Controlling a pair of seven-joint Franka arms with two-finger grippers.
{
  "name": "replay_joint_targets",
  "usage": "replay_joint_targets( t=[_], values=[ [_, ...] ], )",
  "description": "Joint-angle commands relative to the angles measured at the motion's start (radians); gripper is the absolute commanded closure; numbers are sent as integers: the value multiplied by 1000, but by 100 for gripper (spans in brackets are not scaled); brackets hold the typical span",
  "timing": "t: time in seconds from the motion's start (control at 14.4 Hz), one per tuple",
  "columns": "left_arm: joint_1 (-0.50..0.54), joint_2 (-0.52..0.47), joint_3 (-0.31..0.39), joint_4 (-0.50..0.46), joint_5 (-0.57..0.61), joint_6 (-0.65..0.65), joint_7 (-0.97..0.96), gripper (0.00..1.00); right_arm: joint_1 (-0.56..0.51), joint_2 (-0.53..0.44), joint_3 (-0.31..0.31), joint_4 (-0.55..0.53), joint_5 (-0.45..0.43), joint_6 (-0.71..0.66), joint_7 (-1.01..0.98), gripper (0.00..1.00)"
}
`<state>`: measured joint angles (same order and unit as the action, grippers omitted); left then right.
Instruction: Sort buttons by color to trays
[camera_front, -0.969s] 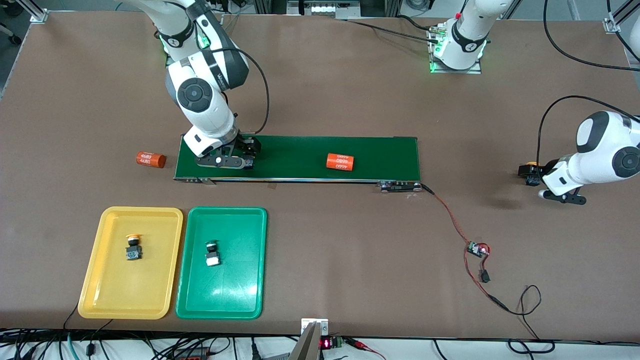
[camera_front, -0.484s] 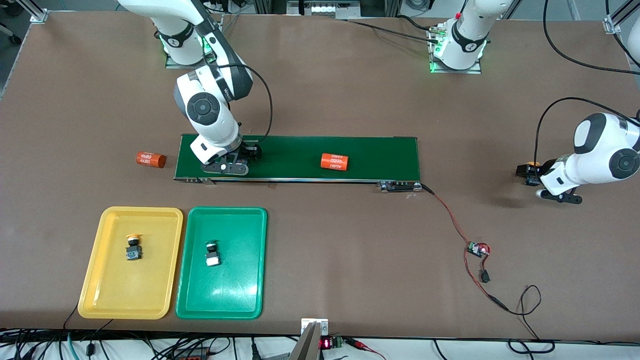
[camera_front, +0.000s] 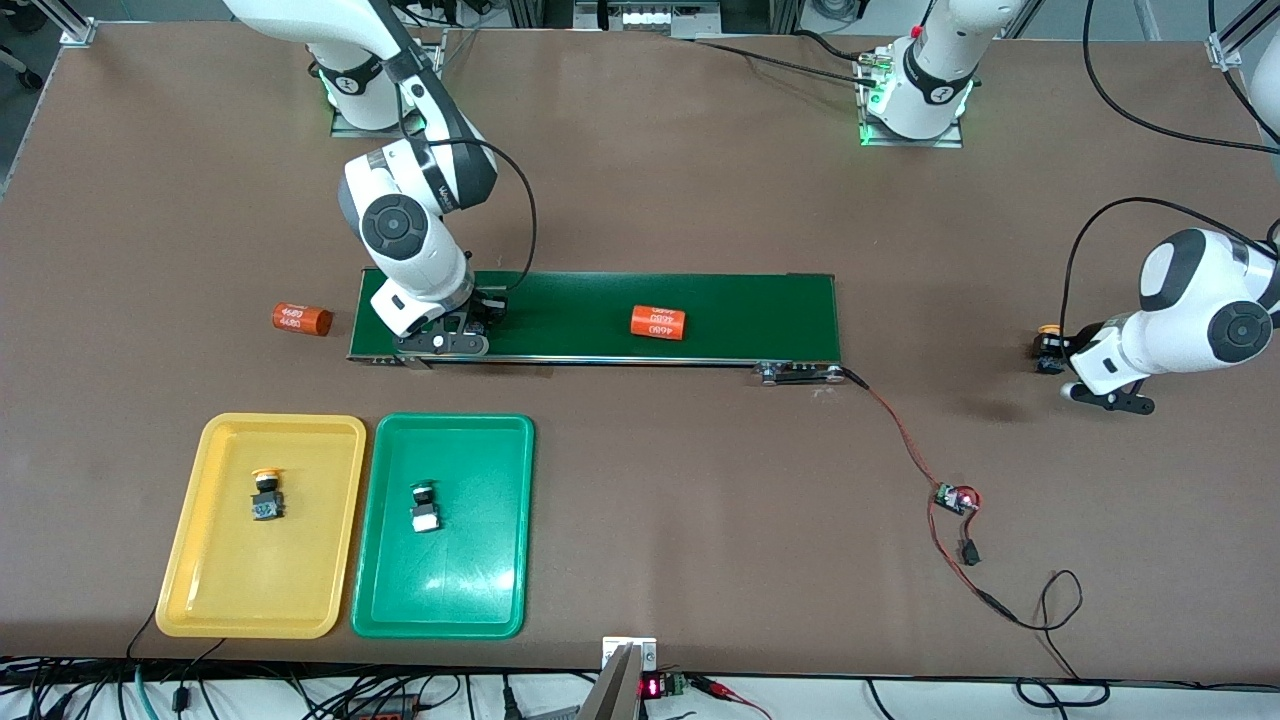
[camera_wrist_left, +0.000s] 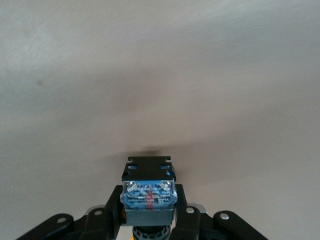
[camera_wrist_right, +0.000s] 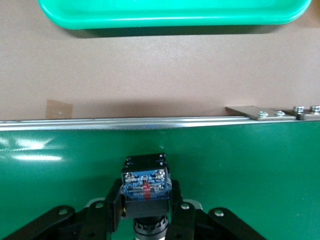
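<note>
My right gripper is down on the conveyor belt at its end toward the right arm, shut on a dark button whose cap is hidden. At the left arm's end of the table, my left gripper is low over the bare tabletop. It is shut on a yellow-capped button, whose blue-labelled body sits between the fingers. The yellow tray holds a yellow-capped button. The green tray beside it holds another button.
One orange cylinder lies on the belt at mid-length, another on the table just off the belt's end. A small circuit board with red and black wires lies nearer the front camera, toward the left arm's end.
Both grippers have gone from open to shut on their buttons. The orange cylinder on the belt has drifted toward the right arm's end. The left arm has shifted slightly toward the belt.
</note>
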<state>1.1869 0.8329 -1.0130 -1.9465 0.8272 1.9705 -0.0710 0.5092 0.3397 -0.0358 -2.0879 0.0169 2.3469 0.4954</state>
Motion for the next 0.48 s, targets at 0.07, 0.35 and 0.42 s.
replay_joint_targets(
  t=[0.07,0.35,0.42],
  values=[
    [-21,-8,-163,0,-2,-140,-96,98,-61,-8,-1,63,-11,14,-98,93],
    [-170,-11,-205,-2,-72,-151,-255,99,-106,18,-1,335,-11,-155,-149,93],
    [-203,-11,-211,3,-116,-150,-291,98,-113,51,-1,406,-9,-161,-169,93]
  ],
)
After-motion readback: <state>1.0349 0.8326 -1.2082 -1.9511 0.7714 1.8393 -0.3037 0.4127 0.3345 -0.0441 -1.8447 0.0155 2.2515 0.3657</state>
